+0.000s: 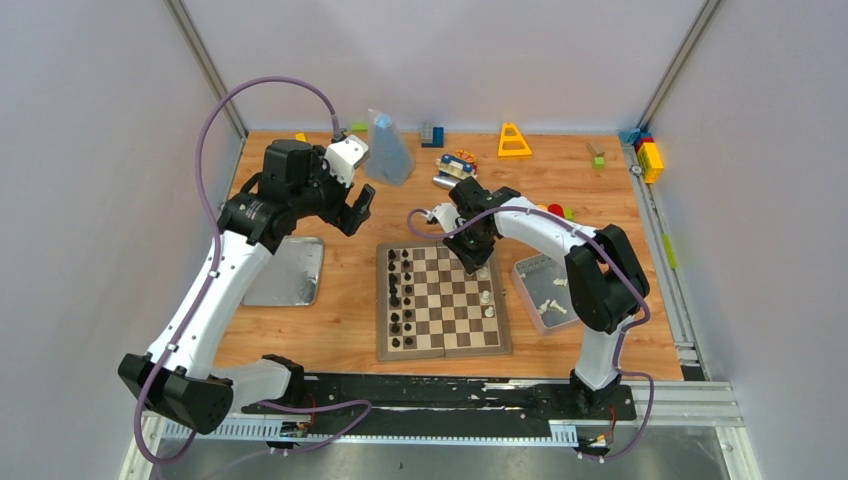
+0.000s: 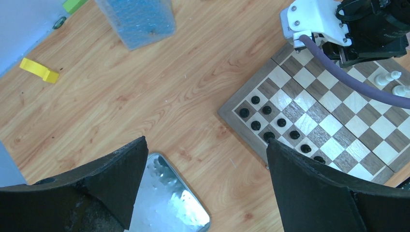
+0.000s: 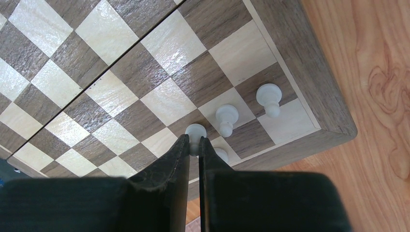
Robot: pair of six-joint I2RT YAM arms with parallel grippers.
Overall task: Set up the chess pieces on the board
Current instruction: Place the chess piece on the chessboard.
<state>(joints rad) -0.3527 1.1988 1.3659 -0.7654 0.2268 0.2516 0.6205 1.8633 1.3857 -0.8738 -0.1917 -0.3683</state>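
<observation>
The board (image 1: 440, 349) lies mid-table, with black pieces (image 1: 398, 295) lined along its left two columns. My right gripper (image 3: 194, 141) is shut on a white pawn (image 3: 195, 130), held just above the squares near the board's far right corner. Two more white chess pieces (image 3: 227, 116) stand on the neighbouring squares, and another is half hidden behind my right finger. My left gripper (image 2: 207, 142) hangs open and empty over bare wood to the left of the board (image 2: 333, 125).
A clear plastic box with several white pieces stands right of the board. A metal tray (image 1: 290, 272) lies to the left, under my left gripper. A blue bag (image 1: 388, 150), a yellow triangle (image 1: 514, 140) and toy bricks (image 1: 650, 158) line the back.
</observation>
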